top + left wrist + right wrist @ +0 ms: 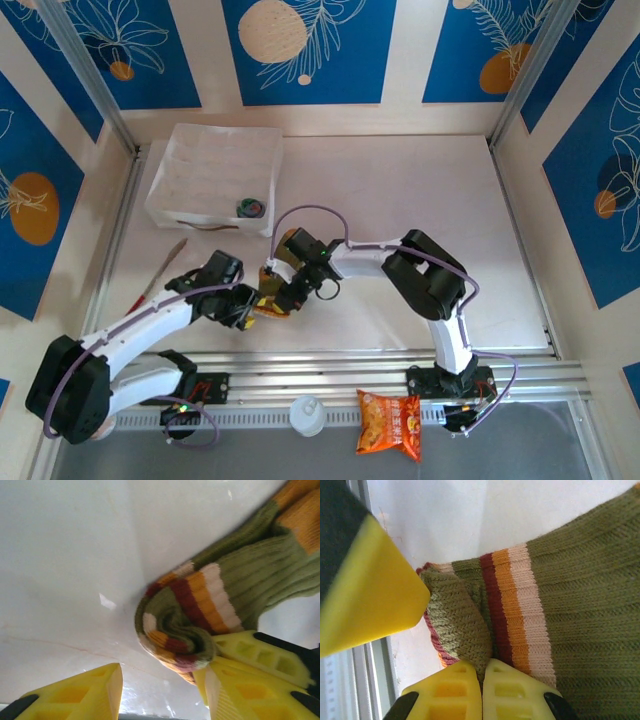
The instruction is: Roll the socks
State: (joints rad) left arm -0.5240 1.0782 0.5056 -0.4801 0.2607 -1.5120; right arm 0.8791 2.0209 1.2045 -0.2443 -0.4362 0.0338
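The olive-brown sock [240, 575] with orange, white and dark red bands lies on the white table, its cuff end curled into a loose roll [180, 630]. My right gripper [483, 666] is shut on a fold of that sock [580, 615] at the rolled end. My left gripper [162, 675] stands open just below the roll, with bare table between its fingers [90, 695]; its right finger rests against the roll's edge. From above, both grippers meet near the table's front centre, the left gripper [248, 312] beside the right gripper [282, 298].
A white tray [200, 170] stands at the back left, with a small blue-green round bundle [249, 208] at its front edge. A red-handled tool [160, 275] lies behind the left arm. A white cap [307, 415] and an orange snack packet [390, 422] sit beyond the front rail.
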